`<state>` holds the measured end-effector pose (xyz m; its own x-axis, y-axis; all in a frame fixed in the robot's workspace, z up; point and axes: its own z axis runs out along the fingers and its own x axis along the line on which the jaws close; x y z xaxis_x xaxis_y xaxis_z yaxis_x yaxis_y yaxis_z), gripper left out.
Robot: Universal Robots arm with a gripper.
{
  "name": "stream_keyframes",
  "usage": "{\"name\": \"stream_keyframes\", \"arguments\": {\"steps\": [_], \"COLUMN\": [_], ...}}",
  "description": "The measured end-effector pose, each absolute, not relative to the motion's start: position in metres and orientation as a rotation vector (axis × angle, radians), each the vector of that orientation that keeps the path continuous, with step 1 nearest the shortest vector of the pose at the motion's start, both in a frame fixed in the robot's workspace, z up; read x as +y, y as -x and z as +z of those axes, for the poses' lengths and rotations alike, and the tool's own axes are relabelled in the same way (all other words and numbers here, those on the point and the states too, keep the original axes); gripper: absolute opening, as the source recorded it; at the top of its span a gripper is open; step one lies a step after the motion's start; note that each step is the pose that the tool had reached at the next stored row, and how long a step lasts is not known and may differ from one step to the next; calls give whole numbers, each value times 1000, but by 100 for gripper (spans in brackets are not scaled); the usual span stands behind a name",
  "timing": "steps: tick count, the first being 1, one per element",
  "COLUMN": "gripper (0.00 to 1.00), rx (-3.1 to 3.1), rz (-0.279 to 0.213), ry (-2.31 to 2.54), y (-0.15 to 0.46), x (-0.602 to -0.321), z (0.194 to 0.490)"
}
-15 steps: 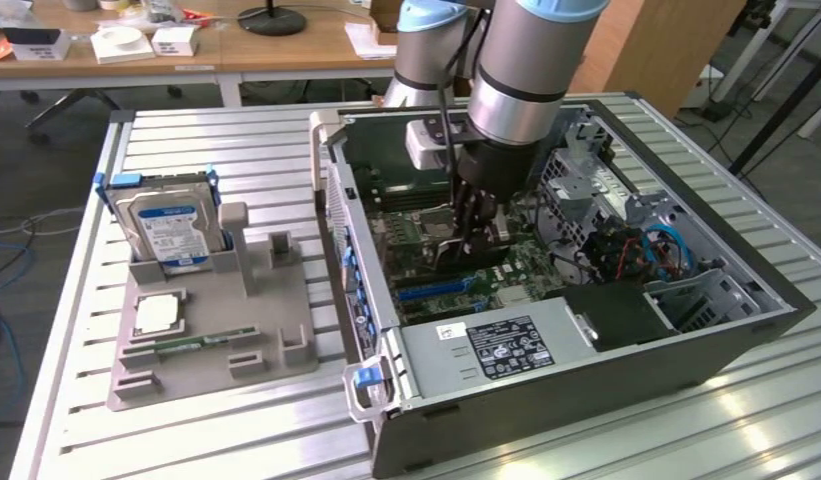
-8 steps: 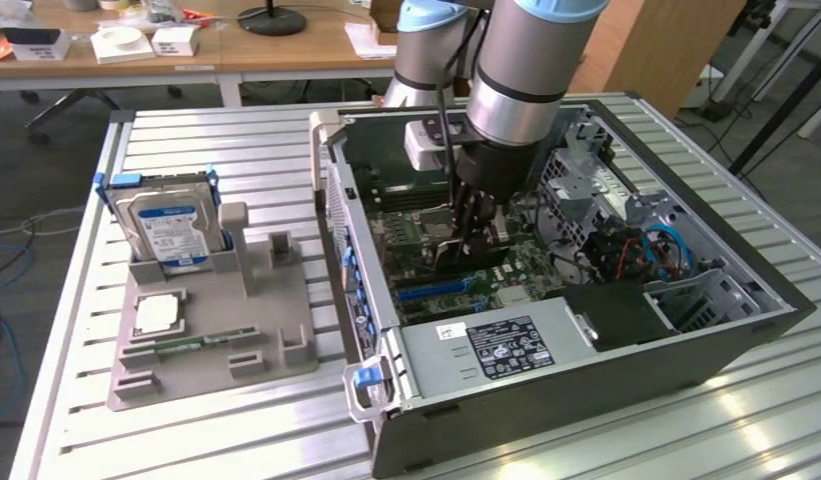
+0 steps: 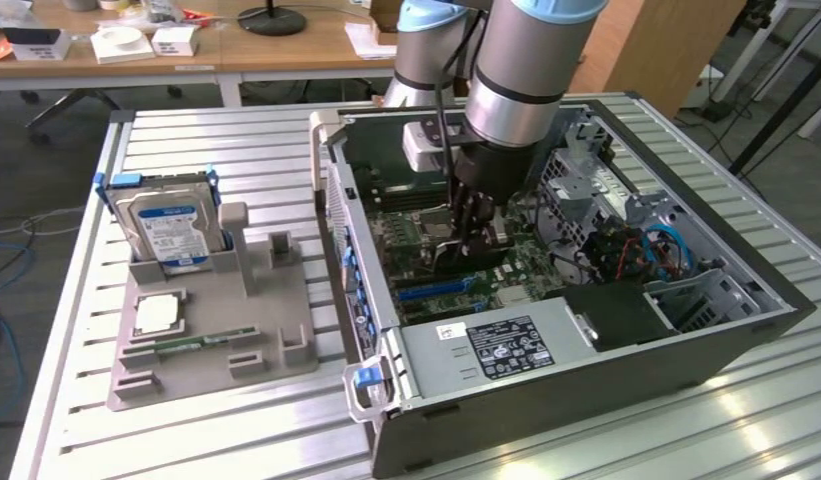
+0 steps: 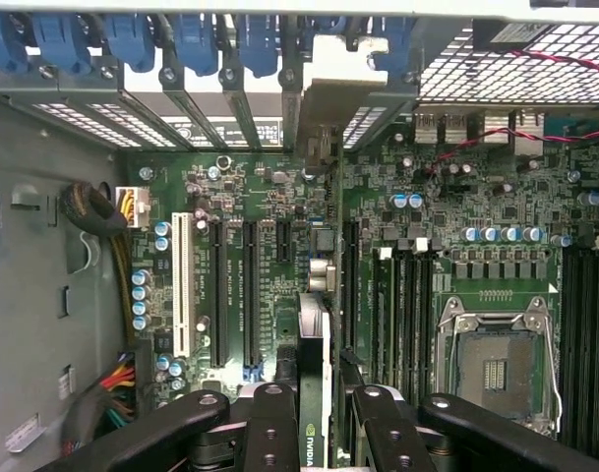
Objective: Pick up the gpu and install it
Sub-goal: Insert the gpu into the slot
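The gpu [image 4: 314, 334], a thin dark card seen edge-on, stands upright inside the case [image 3: 584, 395], pinched between the jaws over the motherboard's [image 4: 250, 187] long black slots. Whether it touches a slot cannot be told. Case walls and cabling crowd it. The drive [image 3: 170, 225] rests well apart on the tabletop [image 3: 223, 140].

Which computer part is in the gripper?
The gpu, the thin dark card inside the case; the hard drive and memory stick sit on the grey tray.
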<state>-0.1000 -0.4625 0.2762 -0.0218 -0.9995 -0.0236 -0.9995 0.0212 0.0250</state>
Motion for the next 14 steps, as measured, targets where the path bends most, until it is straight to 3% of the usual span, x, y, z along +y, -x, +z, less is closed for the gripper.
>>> {"name": "stream_keyframes", "arguments": {"steps": [14], "gripper": [27], "rx": [-2244], "rz": [-54], "ry": [-2197], "y": [105], "x": [-463], "z": [276]}}
